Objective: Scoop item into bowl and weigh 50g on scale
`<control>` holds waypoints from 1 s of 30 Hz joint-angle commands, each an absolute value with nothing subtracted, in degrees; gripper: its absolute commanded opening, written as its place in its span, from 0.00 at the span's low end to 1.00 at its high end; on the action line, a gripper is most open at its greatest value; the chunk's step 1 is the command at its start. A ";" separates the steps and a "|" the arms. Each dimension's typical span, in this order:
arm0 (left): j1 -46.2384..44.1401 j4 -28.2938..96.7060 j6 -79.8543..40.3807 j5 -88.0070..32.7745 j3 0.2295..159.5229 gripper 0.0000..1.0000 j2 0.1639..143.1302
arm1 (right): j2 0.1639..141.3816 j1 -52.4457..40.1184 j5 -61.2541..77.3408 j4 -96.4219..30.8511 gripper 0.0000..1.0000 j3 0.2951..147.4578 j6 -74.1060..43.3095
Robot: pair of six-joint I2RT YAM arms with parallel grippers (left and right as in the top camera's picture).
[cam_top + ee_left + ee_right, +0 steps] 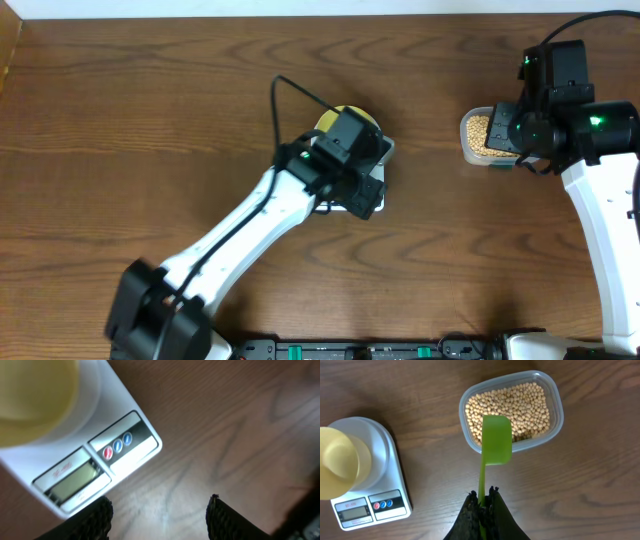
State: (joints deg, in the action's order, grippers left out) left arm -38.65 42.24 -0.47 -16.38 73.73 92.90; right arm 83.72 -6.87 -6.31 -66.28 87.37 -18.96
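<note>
Right jaws clamp the green scoop (496, 440) (left jaws gape near the scale (112, 395)), its blade lying up-frame over the soybeans (530, 405).

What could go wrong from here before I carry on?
The scoop in the right gripper looks shallow: beans could roll off crossing from tub to bowl. The open left gripper hangs close by the scale; a brush could shift it or skew the reading.
</note>
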 commanded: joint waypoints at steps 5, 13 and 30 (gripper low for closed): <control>-38.98 37.67 0.58 -16.45 73.36 0.63 104.12 | 83.26 -6.79 -7.73 -67.31 0.01 88.42 -18.35; -39.05 33.08 1.08 -13.61 73.34 0.63 109.86 | 83.26 -6.79 -8.99 -67.92 0.01 88.42 -18.11; -39.09 32.40 1.08 -11.29 72.47 0.63 111.57 | 83.26 -6.79 -10.41 -67.99 0.01 88.42 -17.89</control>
State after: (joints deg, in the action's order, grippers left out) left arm -38.85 32.56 0.25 -12.49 73.69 110.96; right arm 83.72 -6.87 -9.06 -67.94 87.37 -18.61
